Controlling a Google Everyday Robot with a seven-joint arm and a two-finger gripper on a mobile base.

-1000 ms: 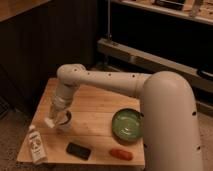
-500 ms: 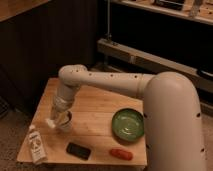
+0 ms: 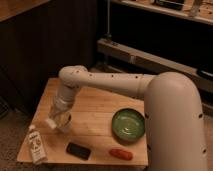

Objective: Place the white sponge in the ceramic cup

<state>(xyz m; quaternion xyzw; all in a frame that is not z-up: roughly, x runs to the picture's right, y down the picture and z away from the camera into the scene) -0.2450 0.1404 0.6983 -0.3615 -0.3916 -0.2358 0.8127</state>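
While bottle-flanked (image 3: pixel 36 145), claw (image 3: pixel 60 123) over table (image 3: pixel 95 107).

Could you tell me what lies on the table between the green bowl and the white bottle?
In the camera view, the gripper hangs between the green bowl and white bottle; the black rectangle lies nearer front.

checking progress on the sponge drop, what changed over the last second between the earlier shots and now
Almost nothing visibly changed except that the gripper opened wider. The gripper remains low over the left part of the table, with something pale at its tip; whether that is the white sponge or the ceramic cup cannot be told. The white bottle, black flat rectangle, green bowl and the small red item lie where they were.
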